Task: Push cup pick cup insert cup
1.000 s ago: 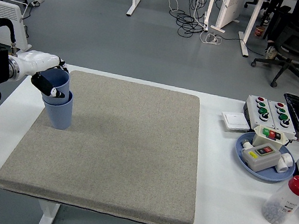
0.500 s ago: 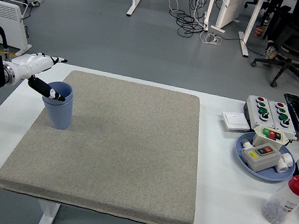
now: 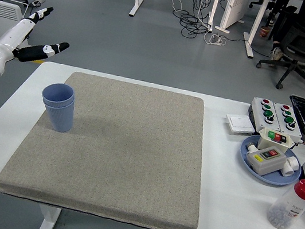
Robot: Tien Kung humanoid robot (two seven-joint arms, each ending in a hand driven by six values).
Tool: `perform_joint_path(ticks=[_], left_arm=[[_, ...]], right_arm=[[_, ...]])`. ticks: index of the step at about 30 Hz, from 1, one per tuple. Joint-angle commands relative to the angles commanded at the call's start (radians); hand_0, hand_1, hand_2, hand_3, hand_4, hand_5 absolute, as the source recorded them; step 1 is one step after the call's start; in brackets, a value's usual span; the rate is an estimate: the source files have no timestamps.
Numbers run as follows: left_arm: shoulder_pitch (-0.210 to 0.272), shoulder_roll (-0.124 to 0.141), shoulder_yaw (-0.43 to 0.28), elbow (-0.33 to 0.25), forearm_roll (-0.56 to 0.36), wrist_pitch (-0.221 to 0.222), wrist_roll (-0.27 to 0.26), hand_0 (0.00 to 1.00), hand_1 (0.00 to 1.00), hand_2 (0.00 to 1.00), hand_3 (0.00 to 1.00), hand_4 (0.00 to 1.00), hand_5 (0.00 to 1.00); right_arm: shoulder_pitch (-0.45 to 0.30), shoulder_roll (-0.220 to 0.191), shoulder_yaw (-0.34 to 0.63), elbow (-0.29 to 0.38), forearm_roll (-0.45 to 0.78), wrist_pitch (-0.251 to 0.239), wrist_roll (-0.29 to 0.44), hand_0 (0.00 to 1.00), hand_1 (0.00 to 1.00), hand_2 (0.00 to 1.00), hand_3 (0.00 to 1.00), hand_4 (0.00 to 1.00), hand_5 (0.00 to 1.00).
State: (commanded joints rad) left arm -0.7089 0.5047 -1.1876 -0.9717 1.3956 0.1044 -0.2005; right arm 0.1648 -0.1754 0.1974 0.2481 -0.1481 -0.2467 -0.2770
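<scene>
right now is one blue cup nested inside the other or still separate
Nested: the upper cup sits upright inside the lower cup on the mat, only its rim band showing.

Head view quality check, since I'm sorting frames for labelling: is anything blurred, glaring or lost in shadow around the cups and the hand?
Head view: lighting is even and soft; the stacked blue cups are sharp and cast only a faint shadow on the grey mat. No strong glare on the white table. The left hand, raised beyond the table's far-left corner with fingers spread, looks slightly soft at the fingertips.

left hand (image 3: 14, 40) lifted off, cups (image 3: 59, 106) apparently nested
</scene>
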Motion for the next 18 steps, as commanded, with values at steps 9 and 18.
perform_joint_path(ticks=[9,18], left_arm=[[0.272,-0.057,-0.232,-0.244,-0.383,-0.067,0.108,0.766,0.752,0.743,0.708,0.636,0.998],[0.54,-0.176,-0.353,-0.407,-0.732,-0.067,0.095,0.762,0.753,0.746,0.703,0.635,0.998]], right_arm=[[-0.01,0.002,0.008,-0.002,-0.016,0.001,-0.002,0.688,0.61,0.64,0.573,0.099,0.489],[-0.014,0.002,0.011,-0.003,-0.021,0.001,-0.002,0.688,0.61,0.64,0.572,0.099,0.49]])
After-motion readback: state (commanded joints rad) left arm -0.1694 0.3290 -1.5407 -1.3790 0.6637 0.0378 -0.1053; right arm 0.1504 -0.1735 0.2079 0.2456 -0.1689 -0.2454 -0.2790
